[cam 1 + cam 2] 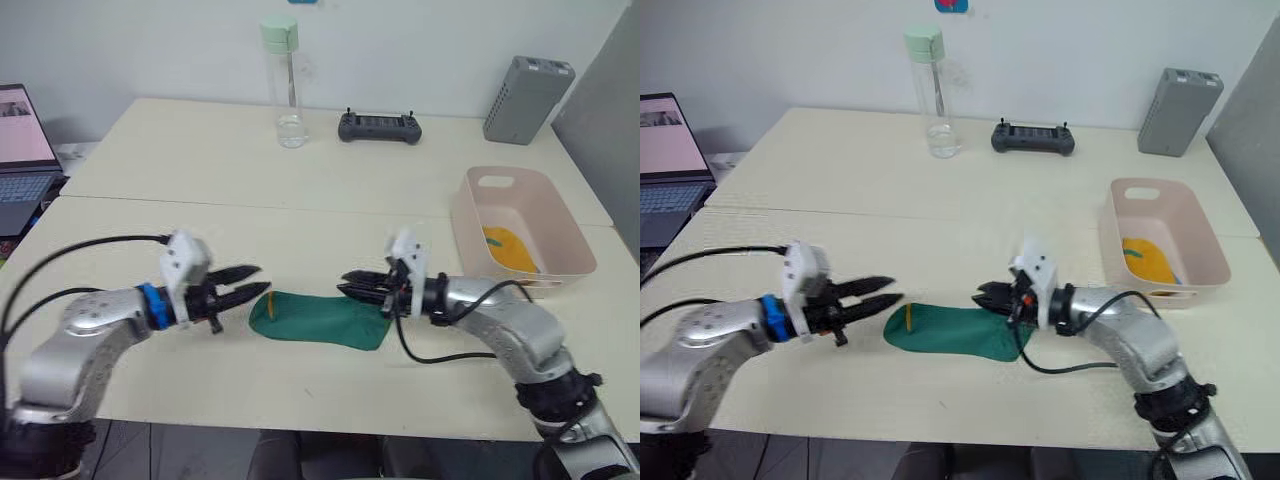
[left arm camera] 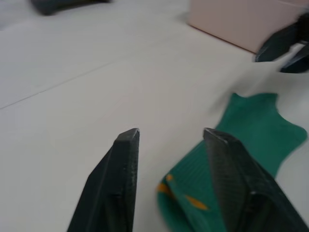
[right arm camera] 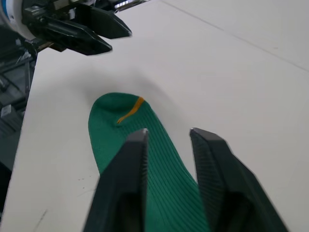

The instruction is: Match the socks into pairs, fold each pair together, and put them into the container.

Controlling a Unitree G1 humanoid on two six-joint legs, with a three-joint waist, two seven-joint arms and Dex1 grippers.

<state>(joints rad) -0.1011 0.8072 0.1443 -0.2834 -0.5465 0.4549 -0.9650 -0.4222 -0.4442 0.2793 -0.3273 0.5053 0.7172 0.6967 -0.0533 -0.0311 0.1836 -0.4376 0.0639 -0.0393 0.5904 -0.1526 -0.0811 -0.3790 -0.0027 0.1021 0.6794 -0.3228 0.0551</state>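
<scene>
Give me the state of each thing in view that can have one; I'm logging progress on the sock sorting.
Green sock: flat on the table, not held.
Yellow sock: lying inside the pink container.
Left pincer: open, at one end of the green sock.
Right pincer: open, over the sock's other end.
Water bottle: upright, cap on, nearly empty.
Laptop: open, screen lit.

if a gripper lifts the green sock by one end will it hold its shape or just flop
Likely flop: the dark green sock is thin ribbed knit lying flat on the table. Probably very light. Pushed, it would likely bunch rather than slide, since the fabric already shows soft folds.
</scene>
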